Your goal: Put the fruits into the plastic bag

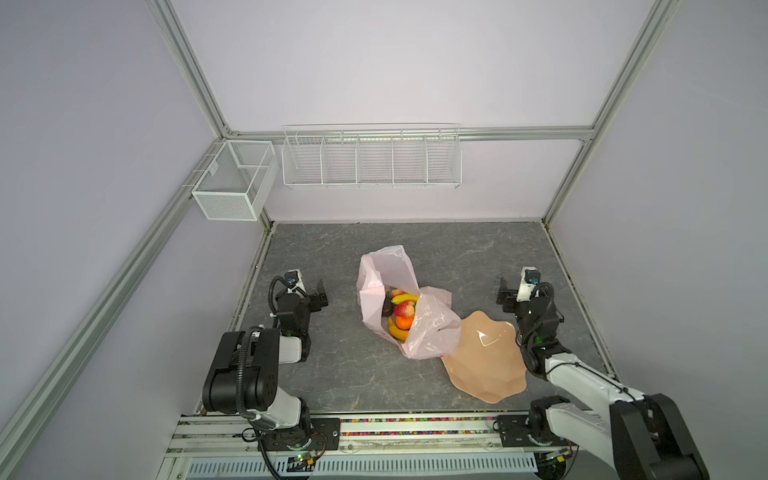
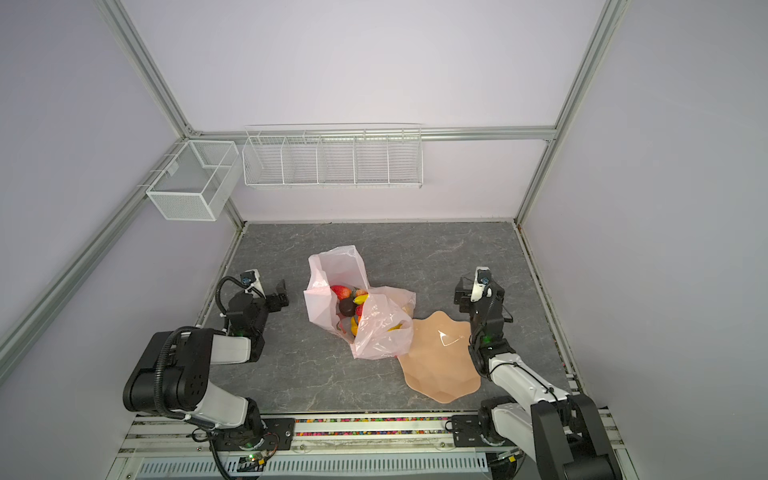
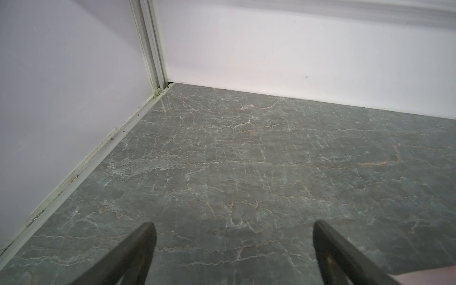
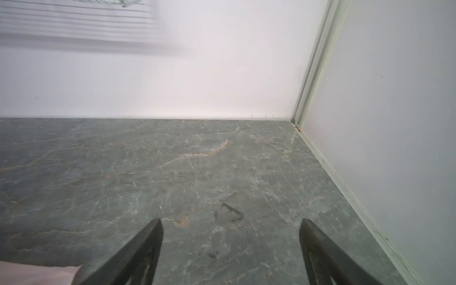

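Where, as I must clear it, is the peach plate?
In a top view the peach plate lies front right on the table, right of and touching the plastic bag.

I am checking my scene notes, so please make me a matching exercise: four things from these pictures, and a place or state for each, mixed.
1 fruits
2 wavy-edged plate
3 left gripper
4 wire rack

A on the back wall
B jaws apart, gripping nothing
C inside the plastic bag
D flat on the table

Pairs: 1-C, 2-D, 3-B, 4-A
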You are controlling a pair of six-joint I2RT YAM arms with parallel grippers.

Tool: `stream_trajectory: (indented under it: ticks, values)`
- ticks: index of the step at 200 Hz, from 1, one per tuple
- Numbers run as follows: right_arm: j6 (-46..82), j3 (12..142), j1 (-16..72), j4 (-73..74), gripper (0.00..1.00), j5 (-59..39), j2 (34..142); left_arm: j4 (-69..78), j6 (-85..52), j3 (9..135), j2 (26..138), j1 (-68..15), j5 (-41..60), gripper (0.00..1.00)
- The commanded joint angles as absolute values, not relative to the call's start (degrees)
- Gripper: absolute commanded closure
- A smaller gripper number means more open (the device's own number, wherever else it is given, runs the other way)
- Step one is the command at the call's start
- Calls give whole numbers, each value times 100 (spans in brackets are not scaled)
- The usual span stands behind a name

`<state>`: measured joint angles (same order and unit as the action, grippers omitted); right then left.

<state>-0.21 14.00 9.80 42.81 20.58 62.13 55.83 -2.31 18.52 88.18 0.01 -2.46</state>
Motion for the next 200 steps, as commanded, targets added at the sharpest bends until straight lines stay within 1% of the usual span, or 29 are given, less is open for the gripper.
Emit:
stream_trajectory:
  ticks: [1,16,26,53,71,79,93,102,109,200]
  values:
    - [-125,1185,826,4724,11,2031,6676,5643,-136,1976,8849,44,-126,1]
    - [-377,1338,838,5282,11,2068,7338,5594,-119,2004,8852,44,-89,1]
    - [-523,1472,809,5355,11,2101,7613,5594,-118,2019,8862,44,-104,1]
    - [-524,1484,659,6299,11,1907,8566,5305,-206,2152,8853,44,-302,1]
    - [-398,1519,593,6653,11,2131,8977,5309,-205,2155,8855,44,-307,1]
    - [-391,1643,572,6395,11,2104,8963,5317,-210,2157,8864,44,-309,1]
    - [-155,2076,399,5307,11,1963,8827,5292,-211,2164,8859,44,-323,1]
    - [8,2107,130,5218,11,1511,8808,5253,-182,2189,8870,40,-310,1]
    - [11,2138,128,5098,11,1482,8765,5215,-173,2210,8869,35,-303,1]
    - [-12,2108,149,5188,11,1537,8781,5166,-167,2242,8879,26,-350,1]
